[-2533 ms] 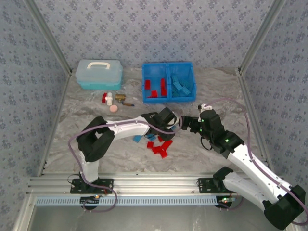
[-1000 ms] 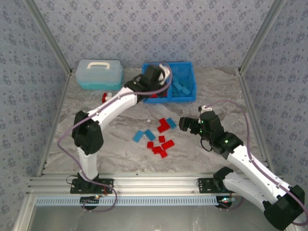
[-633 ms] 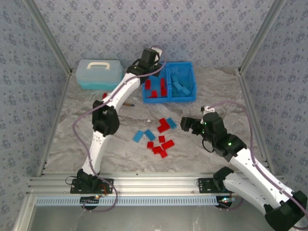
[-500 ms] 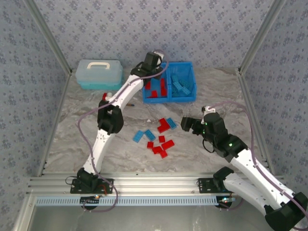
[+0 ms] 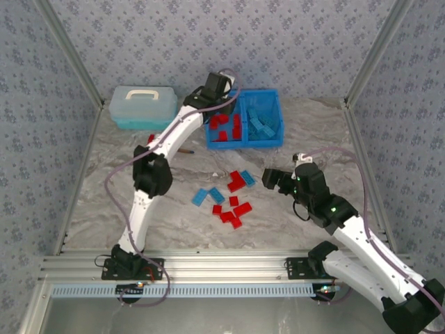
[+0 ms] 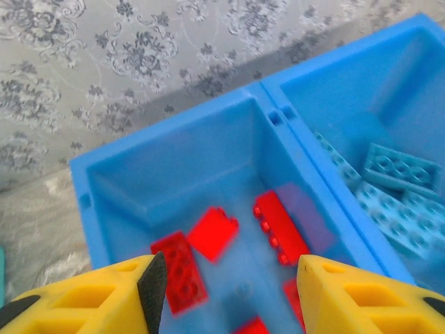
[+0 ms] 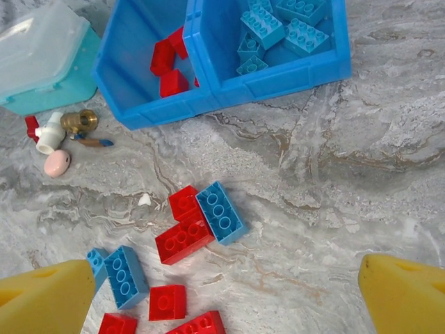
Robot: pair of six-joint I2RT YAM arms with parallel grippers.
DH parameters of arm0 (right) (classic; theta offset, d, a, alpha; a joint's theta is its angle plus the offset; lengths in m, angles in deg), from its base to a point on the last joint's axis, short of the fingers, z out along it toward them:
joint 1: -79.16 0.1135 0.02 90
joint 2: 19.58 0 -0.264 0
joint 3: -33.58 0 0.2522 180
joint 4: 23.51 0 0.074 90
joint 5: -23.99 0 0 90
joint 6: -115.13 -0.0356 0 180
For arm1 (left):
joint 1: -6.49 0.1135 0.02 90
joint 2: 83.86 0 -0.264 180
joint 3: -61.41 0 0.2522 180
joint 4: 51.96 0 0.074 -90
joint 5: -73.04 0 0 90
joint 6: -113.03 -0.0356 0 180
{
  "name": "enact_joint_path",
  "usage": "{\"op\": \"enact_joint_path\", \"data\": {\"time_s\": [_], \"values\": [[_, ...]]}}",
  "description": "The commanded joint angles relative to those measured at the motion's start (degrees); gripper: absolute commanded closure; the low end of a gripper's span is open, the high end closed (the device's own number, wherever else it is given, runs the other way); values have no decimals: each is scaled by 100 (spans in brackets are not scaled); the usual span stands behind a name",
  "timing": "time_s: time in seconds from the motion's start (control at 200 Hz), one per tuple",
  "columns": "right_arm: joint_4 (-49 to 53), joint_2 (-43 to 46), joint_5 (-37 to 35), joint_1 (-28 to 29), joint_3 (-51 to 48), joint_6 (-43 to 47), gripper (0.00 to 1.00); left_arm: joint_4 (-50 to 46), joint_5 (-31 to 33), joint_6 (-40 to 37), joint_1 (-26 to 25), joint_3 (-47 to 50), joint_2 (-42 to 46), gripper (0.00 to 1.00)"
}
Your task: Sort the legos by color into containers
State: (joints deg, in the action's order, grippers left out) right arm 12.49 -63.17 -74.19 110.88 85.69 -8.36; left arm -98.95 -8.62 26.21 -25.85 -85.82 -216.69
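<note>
The blue bin [image 5: 243, 144] stands at the back of the table. Its left compartment holds red legos [image 5: 224, 125] and its right compartment holds blue legos [image 5: 261, 125]. My left gripper [image 5: 217, 87] hovers over the left compartment, open, with nothing between its yellow fingers [image 6: 104, 296]. Below it lie red bricks [image 6: 214, 233] beside the divider [image 6: 299, 160]. Loose red legos [image 5: 236, 182] and blue legos [image 5: 208, 196] lie mid-table. My right gripper [image 5: 269, 179] hangs open just right of them, above bare table.
A pale-blue lidded case [image 5: 142, 106] sits left of the bin. In front of it are a small red-and-white valve [image 7: 47, 132], a brass fitting [image 7: 76, 120] and a pink disc [image 7: 55, 163]. Patterned walls close in the back and both sides.
My left arm has swung from the loose bricks up to the bin and its jaws have spread apart over the red compartment. The right gripper has barely shifted.
</note>
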Motion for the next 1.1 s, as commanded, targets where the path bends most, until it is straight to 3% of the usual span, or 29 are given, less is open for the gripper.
{"op": "enact_joint_path", "data": {"time_s": [0.0, 0.195, 0.345, 0.645, 0.839, 0.959, 1.099], "values": [[-106, -88, -59, -59, 17, -90, 0, 168, -399, 86, -217, 1229, 1611, 45], [-346, -253, 26, -150, -80, 31, 0, 691, -1296, 134, -481, 4274, 3651, 46], [-482, -417, 191, -285, -81, 106, 0, 900, -1646, 108, -963, 5659, 4274, 45], [-498, -622, 390, -374, -71, -4, 0, 1029, -1538, 341, -1552, 5889, 3149, 35], [-293, -468, 327, -390, -116, -7, 0, 772, -1242, 187, -1777, 5547, 2346, 15], [-321, -387, 292, -397, -212, -32, 0, 823, -1071, 128, -1821, 5553, 2099, 15], [-378, -413, 336, -420, -233, -70, 0, 1014, -986, 90, -1823, 5637, 1932, 26]]}}
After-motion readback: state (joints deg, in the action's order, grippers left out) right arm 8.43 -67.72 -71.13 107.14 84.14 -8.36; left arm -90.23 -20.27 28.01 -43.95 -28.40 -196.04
